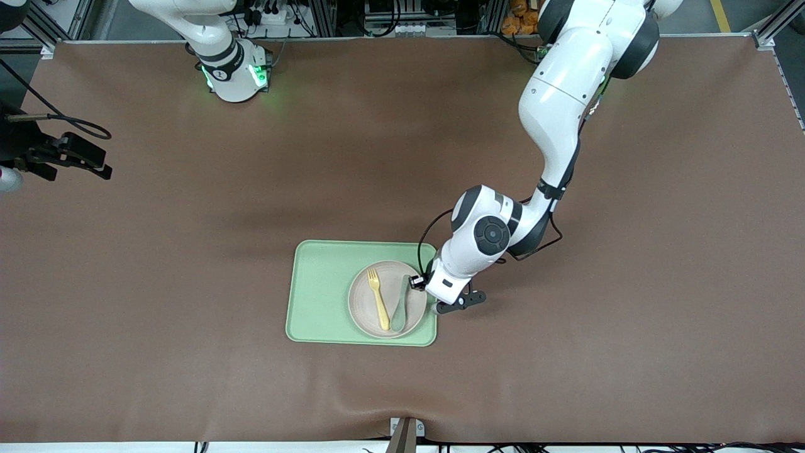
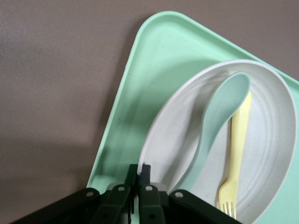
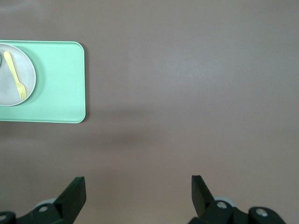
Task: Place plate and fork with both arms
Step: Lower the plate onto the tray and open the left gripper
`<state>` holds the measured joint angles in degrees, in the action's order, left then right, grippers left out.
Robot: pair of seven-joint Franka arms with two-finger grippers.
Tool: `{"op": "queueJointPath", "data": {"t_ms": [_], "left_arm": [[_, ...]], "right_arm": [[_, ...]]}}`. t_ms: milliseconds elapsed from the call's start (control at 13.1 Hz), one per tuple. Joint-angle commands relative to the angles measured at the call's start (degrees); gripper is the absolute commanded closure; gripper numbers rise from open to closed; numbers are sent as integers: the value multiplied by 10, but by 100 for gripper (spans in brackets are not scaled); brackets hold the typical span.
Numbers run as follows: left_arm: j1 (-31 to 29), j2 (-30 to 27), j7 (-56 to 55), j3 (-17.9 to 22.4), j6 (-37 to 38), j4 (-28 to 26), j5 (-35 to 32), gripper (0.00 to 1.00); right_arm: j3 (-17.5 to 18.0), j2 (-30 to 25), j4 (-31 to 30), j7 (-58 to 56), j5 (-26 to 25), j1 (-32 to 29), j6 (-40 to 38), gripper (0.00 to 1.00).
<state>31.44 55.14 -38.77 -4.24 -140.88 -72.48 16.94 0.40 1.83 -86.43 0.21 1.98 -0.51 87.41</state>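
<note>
Left claw point(image 2: 138, 179) apparently pinches plate point(image 2: 275, 140) rim; fork point(image 2: 235, 154) inside.

Fork point(image 1: 378, 299) and spoon point(image 1: 399, 306) side by side on plate point(image 1: 360, 308), plate on tray point(image 1: 317, 296).

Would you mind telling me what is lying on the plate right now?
On the plate lie the yellow fork and a grey-green spoon, side by side. The plate itself sits on the green tray. The left end effector covers the plate's rim there.
</note>
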Motion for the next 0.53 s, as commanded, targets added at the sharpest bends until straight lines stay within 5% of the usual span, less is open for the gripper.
{"op": "queueJointPath", "data": {"t_ms": [0,76,153,458], "left_arm": [[4,15,-9,3,-11,17,6,88],[5,14,-10,3,-11,15,6,28],[5,9,-10,4,-11,14,5,0],[17,-55,-13,8,3,-7,-4,0]], "right_arm": [[8,0,4,2,9,-14,-5,0],[8,0,4,2,9,-14,-4,0],[8,0,4,2,9,-14,-4,0],[8,0,4,2,9,-13,-4,0]]}}
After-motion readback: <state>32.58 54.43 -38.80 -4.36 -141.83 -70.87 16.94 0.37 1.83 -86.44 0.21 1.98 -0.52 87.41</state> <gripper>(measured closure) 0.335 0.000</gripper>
